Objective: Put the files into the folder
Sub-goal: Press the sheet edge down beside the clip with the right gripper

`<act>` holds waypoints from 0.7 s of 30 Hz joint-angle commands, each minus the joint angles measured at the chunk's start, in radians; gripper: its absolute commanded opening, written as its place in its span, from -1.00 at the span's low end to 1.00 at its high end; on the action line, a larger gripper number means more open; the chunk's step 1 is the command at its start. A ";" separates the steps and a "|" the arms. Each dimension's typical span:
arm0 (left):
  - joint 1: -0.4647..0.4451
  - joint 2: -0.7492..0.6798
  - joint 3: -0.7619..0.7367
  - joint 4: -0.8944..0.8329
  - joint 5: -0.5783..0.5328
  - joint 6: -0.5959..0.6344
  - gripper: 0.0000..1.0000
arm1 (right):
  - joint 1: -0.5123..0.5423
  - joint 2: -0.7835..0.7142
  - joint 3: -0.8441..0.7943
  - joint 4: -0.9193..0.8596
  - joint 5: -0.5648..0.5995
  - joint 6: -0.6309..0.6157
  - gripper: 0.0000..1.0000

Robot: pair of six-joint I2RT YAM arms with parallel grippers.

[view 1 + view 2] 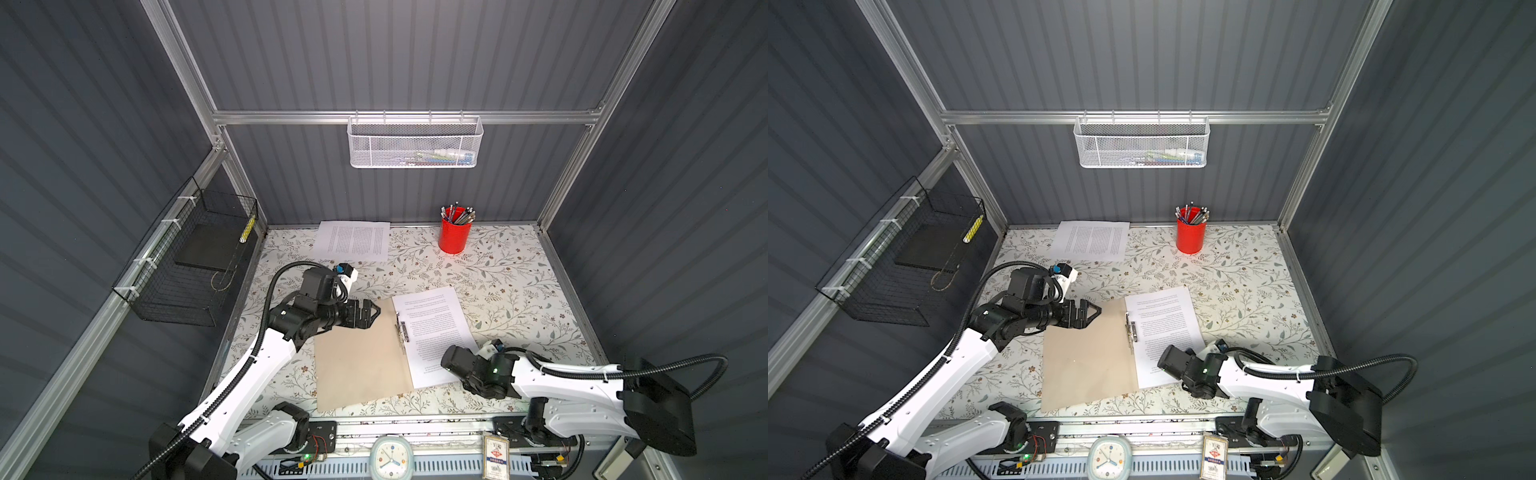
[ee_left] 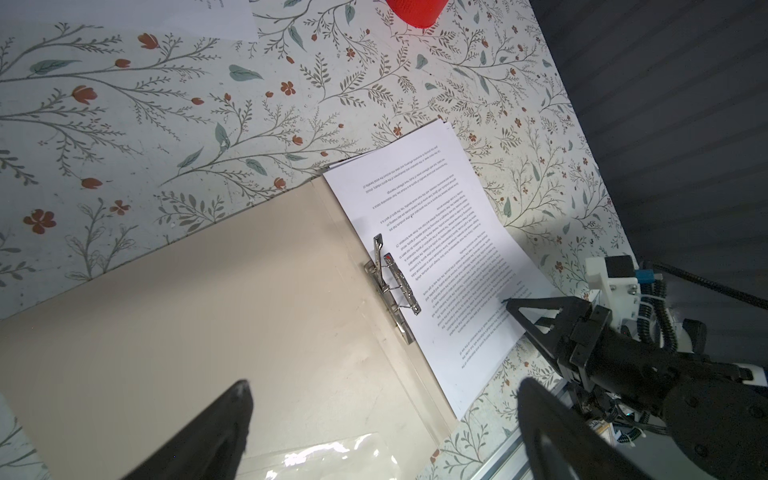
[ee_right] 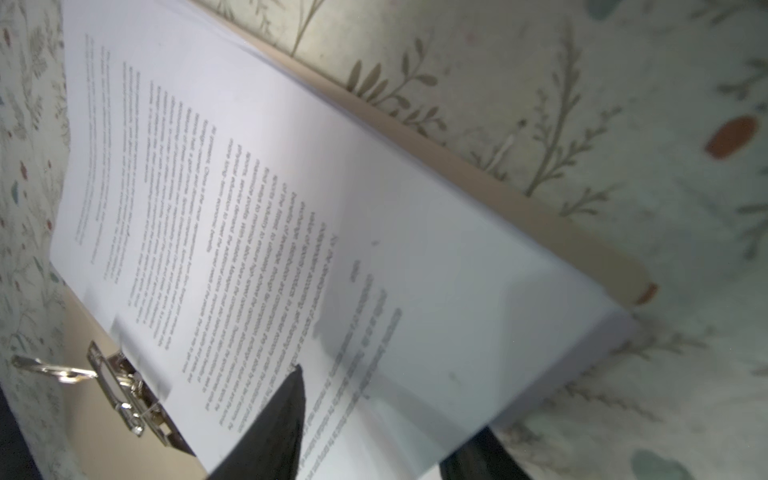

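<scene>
The left end effector [image 1: 375,311] is hovering wide open over the folder [image 1: 357,365]; the right end effector [image 2: 515,309] is straddling an edge of the files [image 1: 432,332], jaws parted, not clamping.

The folder [image 1: 357,365] is matt tan card with a shiny metal clip [image 1: 401,330]; the files [image 1: 436,328] are smooth white paper.

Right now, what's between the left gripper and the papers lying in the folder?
Bare tan card of the folder and the metal clip on its spine, before the papers; both top views show it.
</scene>
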 commanded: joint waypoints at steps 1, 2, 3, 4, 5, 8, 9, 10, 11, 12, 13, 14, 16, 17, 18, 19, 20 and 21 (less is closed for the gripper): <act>0.005 -0.022 -0.009 0.000 0.011 -0.008 0.99 | 0.015 -0.001 0.017 -0.018 0.025 -0.005 0.34; 0.005 -0.021 -0.009 -0.001 0.011 -0.008 0.99 | 0.019 -0.001 0.017 -0.014 0.027 -0.006 0.91; 0.005 -0.020 -0.009 0.000 0.008 -0.007 0.99 | 0.021 -0.001 0.017 -0.012 0.028 -0.004 0.98; 0.005 -0.019 -0.009 -0.001 0.008 -0.006 0.99 | 0.023 -0.002 0.019 -0.012 0.028 -0.002 0.98; 0.005 -0.017 -0.009 -0.001 0.007 -0.006 0.99 | 0.025 -0.004 0.019 -0.017 0.029 0.002 0.98; 0.005 -0.016 -0.010 -0.003 0.000 -0.006 0.99 | 0.031 -0.014 0.028 -0.046 0.042 0.003 0.98; 0.005 -0.017 -0.011 -0.005 -0.005 -0.007 0.99 | 0.034 -0.019 0.032 -0.054 0.048 0.001 0.98; 0.005 -0.016 -0.011 -0.005 -0.010 -0.006 0.99 | 0.034 -0.021 0.039 -0.066 0.053 -0.002 0.98; 0.005 -0.015 -0.011 -0.005 -0.015 -0.005 0.99 | 0.035 -0.024 0.047 -0.077 0.056 -0.008 0.98; 0.005 -0.014 -0.011 -0.006 -0.017 -0.005 0.99 | 0.035 -0.025 0.059 -0.094 0.064 -0.015 0.98; 0.006 -0.011 -0.010 -0.008 -0.022 -0.006 0.99 | 0.037 -0.025 0.071 -0.108 0.067 -0.020 0.98; 0.005 -0.006 -0.009 -0.009 -0.024 -0.004 0.99 | 0.038 -0.026 0.079 -0.114 0.069 -0.024 0.98; 0.005 0.002 -0.005 -0.011 -0.027 -0.001 0.99 | 0.040 -0.024 0.097 -0.132 0.069 -0.031 0.98; 0.005 0.007 -0.002 -0.011 -0.029 -0.002 0.99 | 0.042 -0.025 0.105 -0.145 0.068 -0.028 0.98; 0.005 0.013 -0.002 -0.011 -0.031 -0.001 0.99 | 0.042 -0.027 0.113 -0.153 0.067 -0.030 0.98; 0.005 0.020 0.001 -0.013 -0.035 0.000 0.99 | 0.042 -0.033 0.118 -0.158 0.062 -0.034 0.98; 0.005 0.024 0.003 -0.014 -0.036 0.001 0.99 | 0.044 -0.040 0.120 -0.159 0.060 -0.037 0.98; 0.005 0.030 0.005 -0.016 -0.039 0.001 0.99 | 0.046 -0.049 0.121 -0.161 0.056 -0.039 0.98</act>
